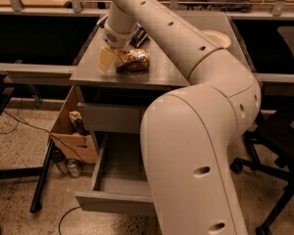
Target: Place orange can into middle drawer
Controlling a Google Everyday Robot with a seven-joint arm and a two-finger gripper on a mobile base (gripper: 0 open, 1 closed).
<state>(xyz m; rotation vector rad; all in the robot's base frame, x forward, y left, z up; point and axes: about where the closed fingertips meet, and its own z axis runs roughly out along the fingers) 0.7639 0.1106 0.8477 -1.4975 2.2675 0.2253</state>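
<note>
The orange can (pixel 133 60) lies on its side on the grey cabinet top (pixel 161 75), coppery with pale patches. My gripper (pixel 112 58) hangs from the cream arm at the can's left end, down at the cabinet top and right against the can. The middle drawer (pixel 112 202) is pulled out below, and its grey inside shows nothing in the part I can see. My arm's bulky lower body hides its right half. The closed drawer front (pixel 112 117) sits above it.
A dark blue snack bag (pixel 139 33) lies behind the can on the cabinet top. An open cardboard box (pixel 71 126) stands left of the cabinet, with small silvery cans (pixel 73 168) on the floor. A black stand leg (pixel 41 180) slants at left, and a black chair (pixel 279 146) is at right.
</note>
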